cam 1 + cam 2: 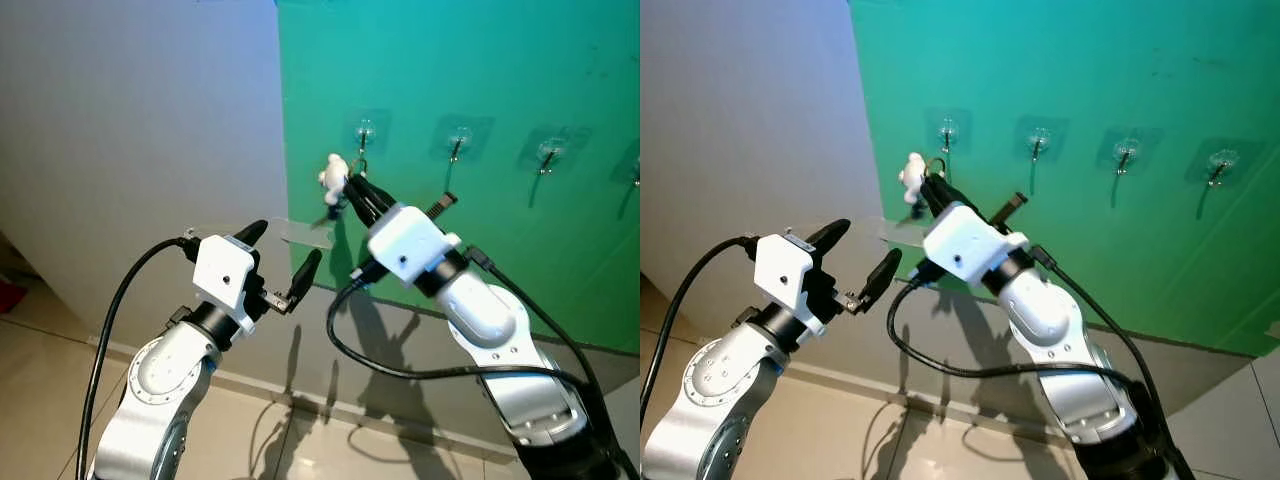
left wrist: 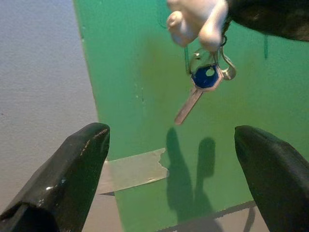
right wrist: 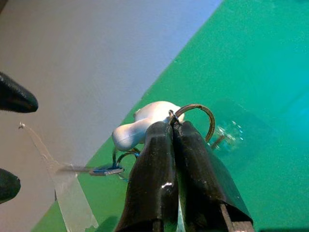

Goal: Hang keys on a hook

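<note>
The right gripper (image 3: 175, 133) pinches the keys' ring (image 3: 195, 118) shut, just short of the leftmost hook (image 1: 364, 133) at its 12 o'clock; the left gripper (image 1: 280, 262), fingers spread, idles below

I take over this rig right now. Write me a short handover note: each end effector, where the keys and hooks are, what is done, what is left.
Right end effector: shut on the key ring, raised just beside the leftmost hook on the green board.
Left end effector: open, holding nothing, lower and to the left.
Keys: blue-headed key and white charm dangle from the ring.
Done: keys picked up and brought to the hook.
Left: slip the ring over the hook, release. The other hooks look free.
</note>
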